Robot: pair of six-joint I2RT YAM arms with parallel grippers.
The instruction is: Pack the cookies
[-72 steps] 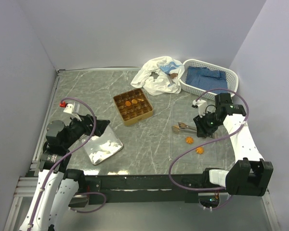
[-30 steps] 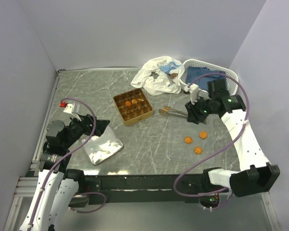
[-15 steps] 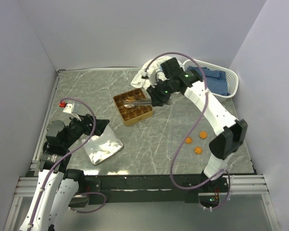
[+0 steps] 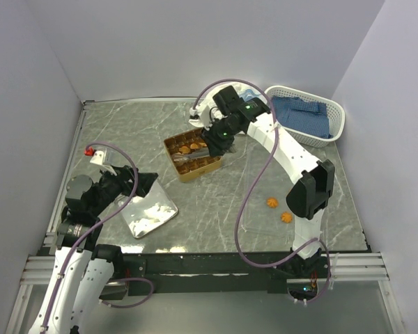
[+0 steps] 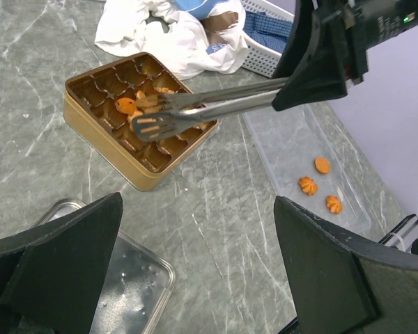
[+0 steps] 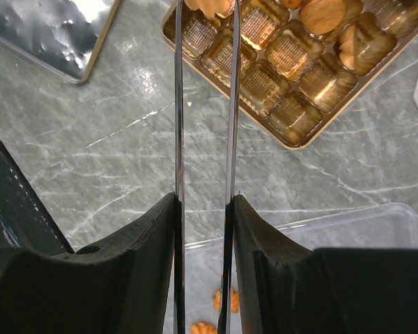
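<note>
Over on the left, the left claw (image 5: 197, 209) stood with its jaws as wide as they go and nothing in them. It hung by the pan (image 4: 153, 209), with the tin (image 5: 104, 142) ahead of it and off to its right, well apart. From where I stood it had no part in what came next.

The tin sat in the middle, and the right arm reached across to it. The right claw (image 6: 203, 209) was clamped on the handles of the tongs (image 6: 177, 104), squeezing the two blades almost parallel. Their long axis ran straight out from the claw's fingertips and over the tin. At the far end of the blades, right at the edge of the wrist view, a cookie (image 6: 209, 5) looked pinched between the tips. It was above the tin's cells and not down in one. Which cell lay under it I could not tell. Other cookies (image 6: 322, 14) already lay in cells to the right of the blades.

So I judged the move turned on one thing: the cookie lay straight ahead of the right claw, a tongs' length out, with the cell below it. Easing the squeeze should drop it.

Farther right, behind that claw, three loose cookies (image 5: 307, 185) lay on the clear tray (image 5: 279, 139).
</note>
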